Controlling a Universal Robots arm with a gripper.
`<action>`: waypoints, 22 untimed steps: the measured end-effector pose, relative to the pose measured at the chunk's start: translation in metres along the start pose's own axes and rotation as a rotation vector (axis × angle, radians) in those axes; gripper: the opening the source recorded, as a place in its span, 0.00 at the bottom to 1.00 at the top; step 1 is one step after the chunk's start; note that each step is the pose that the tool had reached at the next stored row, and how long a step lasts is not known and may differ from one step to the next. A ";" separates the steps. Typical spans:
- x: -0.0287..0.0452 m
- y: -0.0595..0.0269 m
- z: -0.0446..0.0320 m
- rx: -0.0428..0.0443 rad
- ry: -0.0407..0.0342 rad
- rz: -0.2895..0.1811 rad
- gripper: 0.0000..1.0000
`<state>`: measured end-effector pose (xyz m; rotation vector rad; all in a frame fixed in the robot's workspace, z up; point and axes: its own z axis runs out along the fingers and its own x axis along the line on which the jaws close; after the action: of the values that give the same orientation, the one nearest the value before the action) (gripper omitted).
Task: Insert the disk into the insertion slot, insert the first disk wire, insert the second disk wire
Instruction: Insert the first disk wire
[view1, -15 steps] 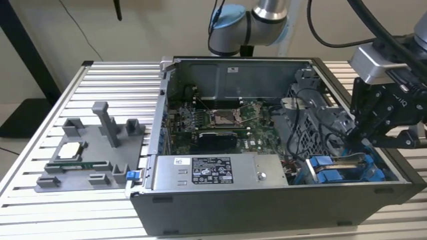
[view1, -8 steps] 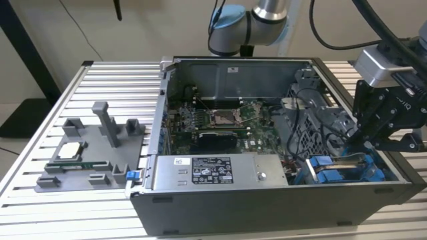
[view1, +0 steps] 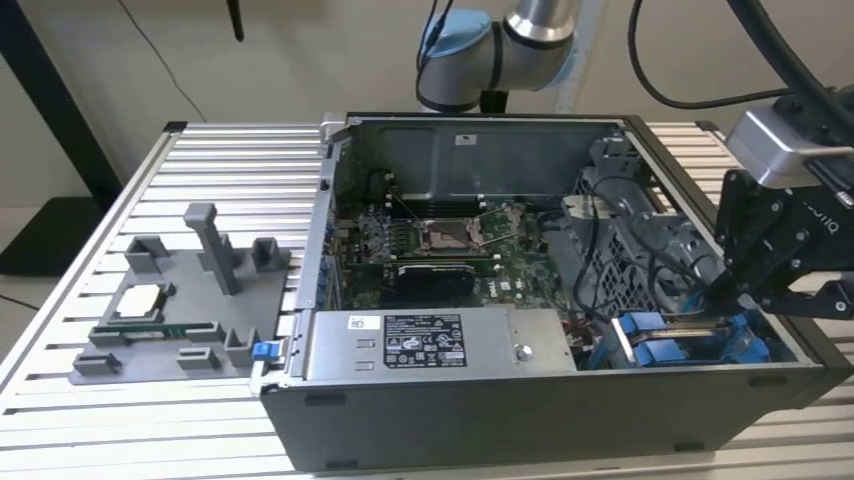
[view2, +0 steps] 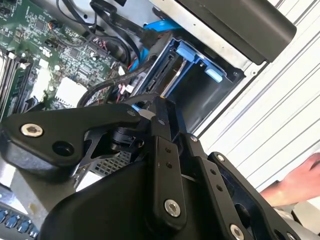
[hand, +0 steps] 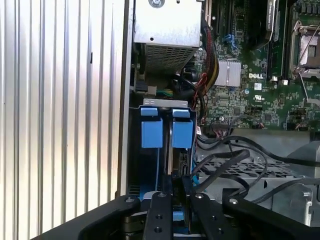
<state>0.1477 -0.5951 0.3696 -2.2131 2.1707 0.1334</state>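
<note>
Fingers (hand: 161, 202) of matte black metal are standing drawn to a thin gap, and whether they are pinching anything cannot be told, as the gripper (hand: 177, 184) is hovering over the disk (hand: 182, 134), whose glossy blue plastic carrier is sitting in the insertion slot (hand: 165, 102) of the perforated grey cage (hand: 240, 169). Black rubbery wires (hand: 227, 160) are looping beside it. The exterior view is taking in the ribbed aluminium table (view1: 80, 420); the second wrist view is catching a person's hand (view2: 300, 182).
</note>
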 end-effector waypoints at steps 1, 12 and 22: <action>0.0009 -0.0006 0.0003 -0.0016 0.0002 0.000 0.00; 0.0099 -0.0081 0.0027 -0.0184 0.0037 0.002 0.00; 0.0129 -0.0117 0.0040 -0.0253 0.0057 0.002 0.00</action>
<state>0.1595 -0.6074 0.3641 -2.2268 2.1869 0.1556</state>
